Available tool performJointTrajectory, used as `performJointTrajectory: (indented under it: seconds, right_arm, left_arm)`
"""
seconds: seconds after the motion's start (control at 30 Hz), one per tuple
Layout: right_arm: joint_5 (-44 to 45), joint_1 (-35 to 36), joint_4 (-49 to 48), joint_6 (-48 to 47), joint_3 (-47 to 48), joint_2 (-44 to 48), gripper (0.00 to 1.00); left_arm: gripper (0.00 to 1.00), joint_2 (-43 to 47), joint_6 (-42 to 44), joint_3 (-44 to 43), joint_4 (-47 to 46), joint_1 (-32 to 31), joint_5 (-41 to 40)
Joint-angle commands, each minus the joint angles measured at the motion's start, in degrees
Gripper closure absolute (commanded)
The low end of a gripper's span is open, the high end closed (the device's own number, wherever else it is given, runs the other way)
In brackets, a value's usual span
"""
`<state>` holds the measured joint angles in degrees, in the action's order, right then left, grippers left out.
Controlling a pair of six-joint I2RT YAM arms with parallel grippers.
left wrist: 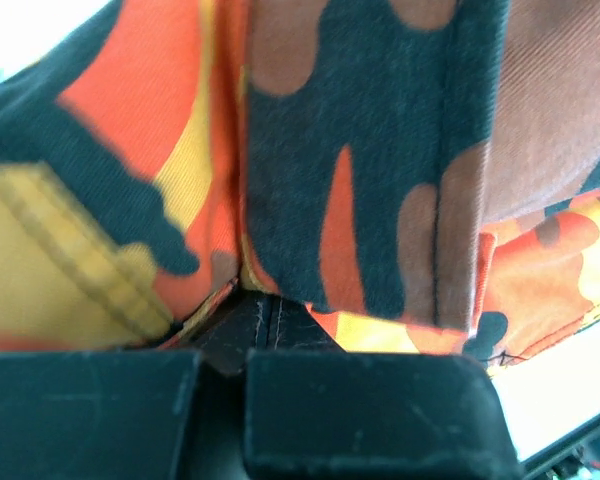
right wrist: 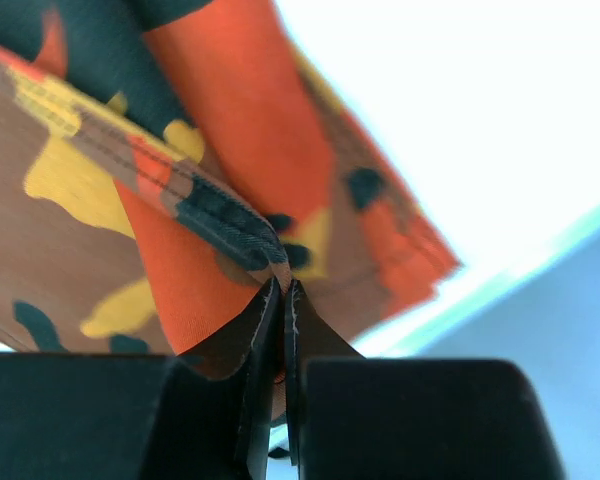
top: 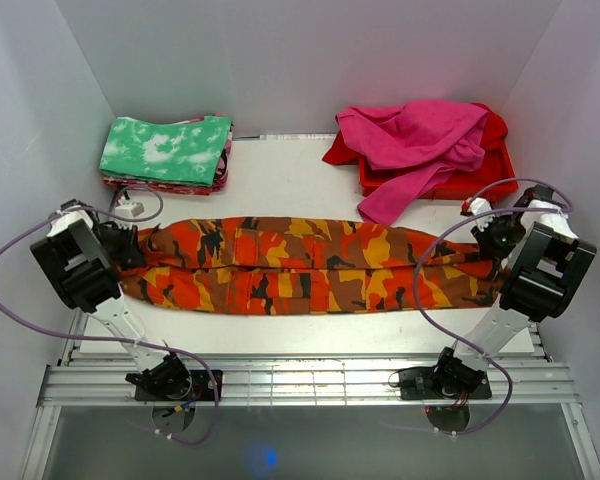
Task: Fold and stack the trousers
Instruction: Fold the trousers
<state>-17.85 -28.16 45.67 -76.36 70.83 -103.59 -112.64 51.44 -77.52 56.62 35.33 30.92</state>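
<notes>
Top view, trousers [top: 310,268]: lying as one long band across the middle of the tabletop [top: 280,180], with an arm standing at each end.
Top view, handling: looking light, soft and limp, so likely sagging between holds. Gripping hems or seams at both ends is looking soundest.
Left wrist view, left jaws: pinching a cloth edge at lower centre, with stitched seams showing that the top view is hiding.
Right wrist view, right jaws: clamping a hemmed corner at lower centre, with white tabletop showing at upper right.
Top view alone: showing the whole length, plus the folded green-and-white cloth [top: 167,150] at upper left.
</notes>
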Motion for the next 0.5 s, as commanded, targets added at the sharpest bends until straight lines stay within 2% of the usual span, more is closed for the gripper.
performJointTrajectory:
  seconds: [0.0,0.1,0.23,0.33,0.47]
  right_arm:
    - [-1.05,-0.23,0.82,2.09,6.32,1.63,0.92]
    - [-1.93,-0.84,3.02,1.13,9.32,3.13,0.92]
    - [-3.85,-2.51,4.86,0.25,16.16,4.1,0.92]
    - [-6.66,-4.79,10.3,-2.03,19.77,4.8,0.92]
    - [-9.83,-8.48,14.79,-6.51,18.48,8.57,0.92]
  left_arm:
    - [1.0,-2.06,-4.06,-8.57,-5.58,-0.26,-0.42]
    - [1.0,-3.02,-5.12,-15.62,-1.8,-0.18,2.21]
    - [1.0,-5.04,-7.4,-31.33,3.31,0.0,6.17]
    - [1.0,-5.31,-7.23,-38.56,7.01,1.05,9.5]
    - [1.0,-1.71,-4.34,-38.33,8.5,5.0,13.98]
